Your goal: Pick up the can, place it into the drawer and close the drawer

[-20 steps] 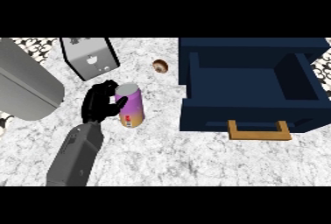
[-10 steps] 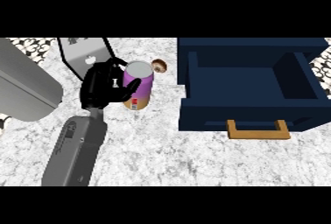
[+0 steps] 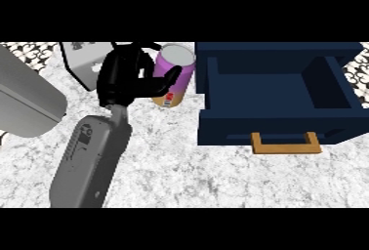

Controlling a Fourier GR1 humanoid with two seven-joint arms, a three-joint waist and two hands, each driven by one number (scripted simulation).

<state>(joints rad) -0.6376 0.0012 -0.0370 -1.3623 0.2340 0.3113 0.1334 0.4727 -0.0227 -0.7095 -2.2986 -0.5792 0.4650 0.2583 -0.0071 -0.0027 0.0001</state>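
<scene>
Left hand (image 3: 124,78), fingers curled around the can (image 3: 176,72), holds it beside the open drawer (image 3: 274,128); the next move likely carries it right, over the drawer's wall.

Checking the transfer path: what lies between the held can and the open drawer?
Nothing. In the head view, only a narrow strip of bare counter separates the can, held in the left hand, from the left wall of the drawer.

One head cam, looking steeply down on the worktop (image 3: 216,180), close in; forearm (image 3: 90,156) enters from bottom edge, drawer (image 3: 274,88) at right.
</scene>
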